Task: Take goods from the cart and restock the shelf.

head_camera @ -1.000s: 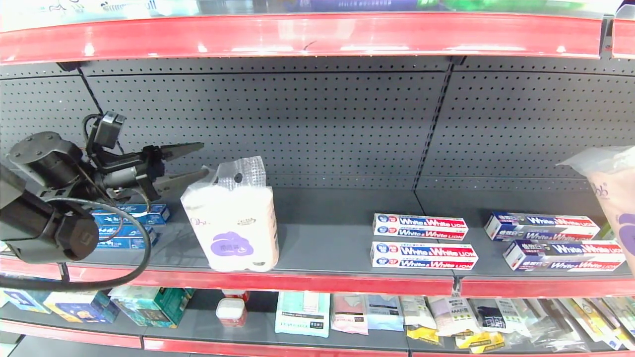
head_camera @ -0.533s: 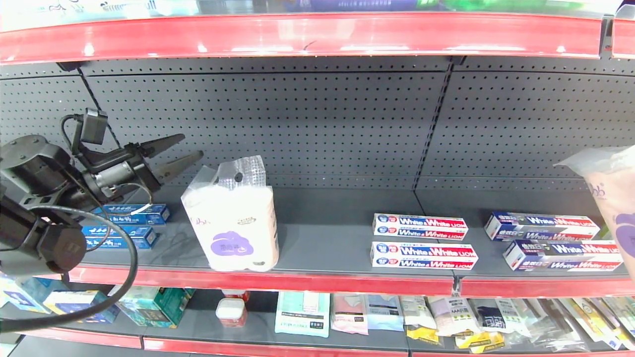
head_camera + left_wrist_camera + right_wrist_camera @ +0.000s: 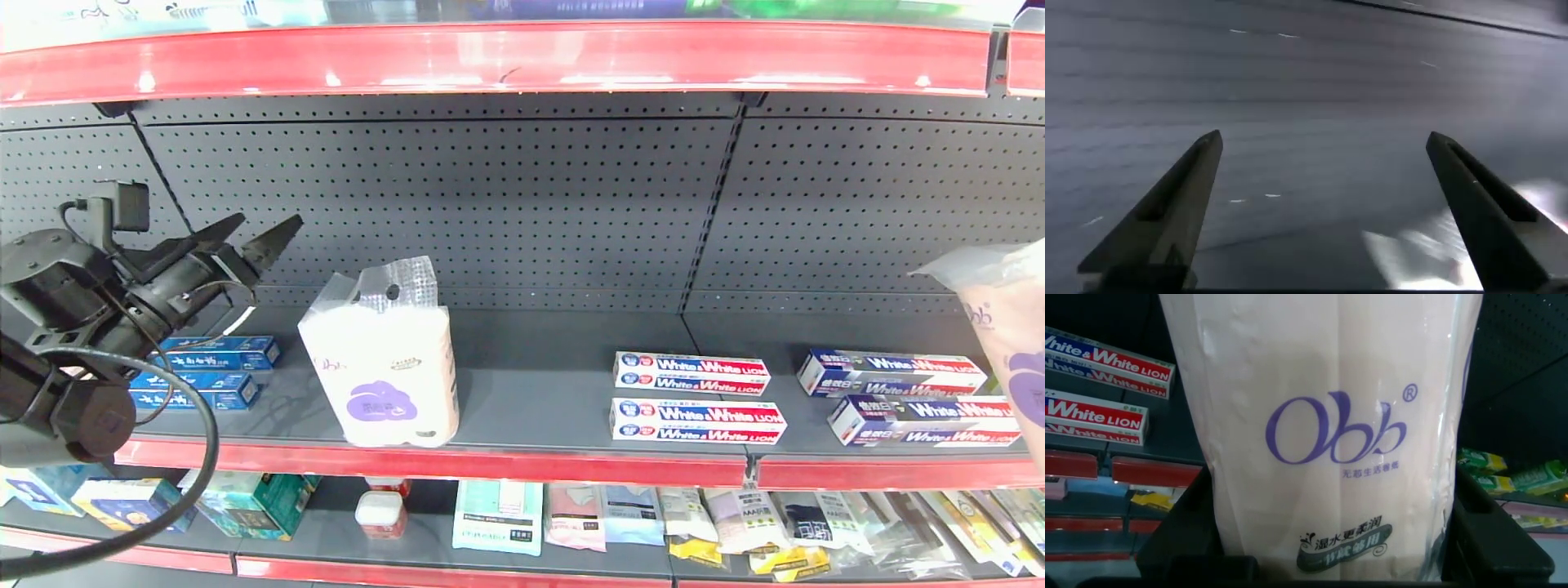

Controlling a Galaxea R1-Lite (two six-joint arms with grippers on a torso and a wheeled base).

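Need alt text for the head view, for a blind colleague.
A tissue pack stands upright at the front of the grey shelf, with the open left end effector to its left, above blue toothpaste boxes. White toothpaste boxes lie to the right, and a second tissue pack shows at the right edge.

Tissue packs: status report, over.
Left gripper open, holding nothing, up left of shelved tissue pack. Right gripper shut on second tissue pack at right end of shelf. Toothpaste boxes occupy that end; bare stretch mid-shelf.
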